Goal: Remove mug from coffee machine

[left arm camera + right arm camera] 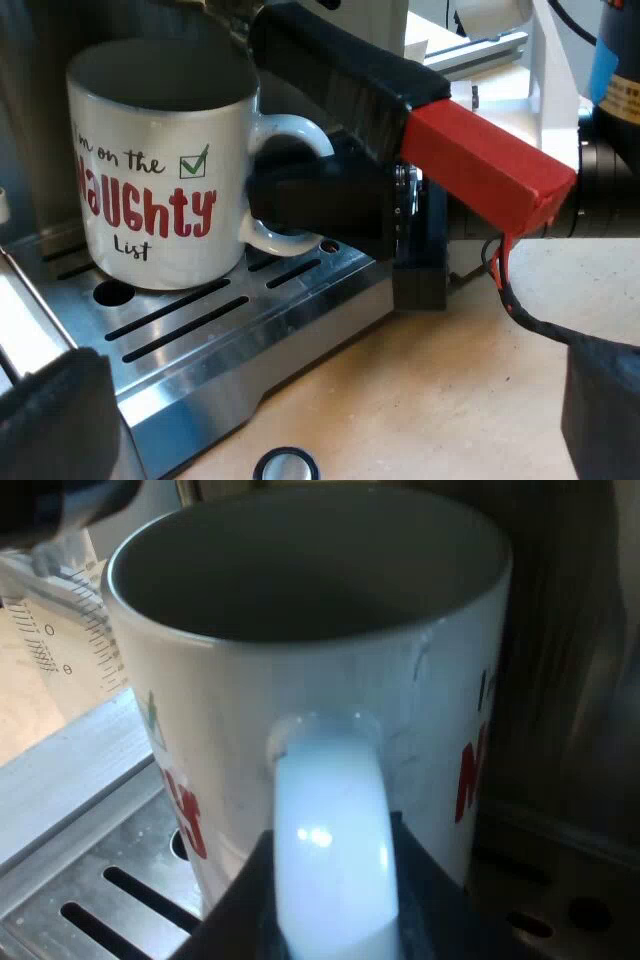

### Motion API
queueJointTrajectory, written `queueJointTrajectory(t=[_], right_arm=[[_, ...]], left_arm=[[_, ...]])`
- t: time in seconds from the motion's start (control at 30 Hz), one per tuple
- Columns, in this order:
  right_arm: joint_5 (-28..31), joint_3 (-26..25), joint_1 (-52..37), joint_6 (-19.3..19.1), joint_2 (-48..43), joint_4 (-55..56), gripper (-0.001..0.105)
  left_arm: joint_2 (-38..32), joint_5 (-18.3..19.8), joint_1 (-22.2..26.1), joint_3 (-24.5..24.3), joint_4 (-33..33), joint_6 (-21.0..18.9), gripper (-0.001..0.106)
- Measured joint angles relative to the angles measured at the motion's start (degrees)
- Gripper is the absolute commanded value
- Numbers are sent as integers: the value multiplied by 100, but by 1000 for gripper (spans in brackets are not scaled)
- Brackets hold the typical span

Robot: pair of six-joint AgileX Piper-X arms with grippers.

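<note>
The right jaws are clamped on the handle (pixel 335 850) of the mug (pixel 160 170), which seems rigid, slippery and fragile; the left jaws stand apart.

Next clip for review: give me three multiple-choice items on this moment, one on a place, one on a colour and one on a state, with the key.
1. Where does the mug stand?
A) on the machine's slotted drip tray
B) on the bean hopper
C) inside the measuring glass

2. What colour is the end of the holder's handle?
A) blue
B) red
C) green

3. How are the left gripper's fingers?
A) shut on the mug
B) shut on a tamper
C) apart, holding nothing

Key:
1 A, the mug's base sits on the tray's slots.
2 B, the dark handle above the mug ends in red.
3 C, the two fingers stand wide apart with nothing between them.
</note>
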Motion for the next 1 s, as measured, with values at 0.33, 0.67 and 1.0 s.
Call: queueJointTrajectory(t=[0.33,0.67,1.0], right_arm=[[36,56,92,-2,-108,51,0],[-1,897,92,-2,-825,81,0],[-1,1580,92,-2,-1523,156,0]], left_arm=[[0,0,0,0,0,0,90],[0,0,0,0,-11,0,90],[0,335,0,0,-125,-106,90]])
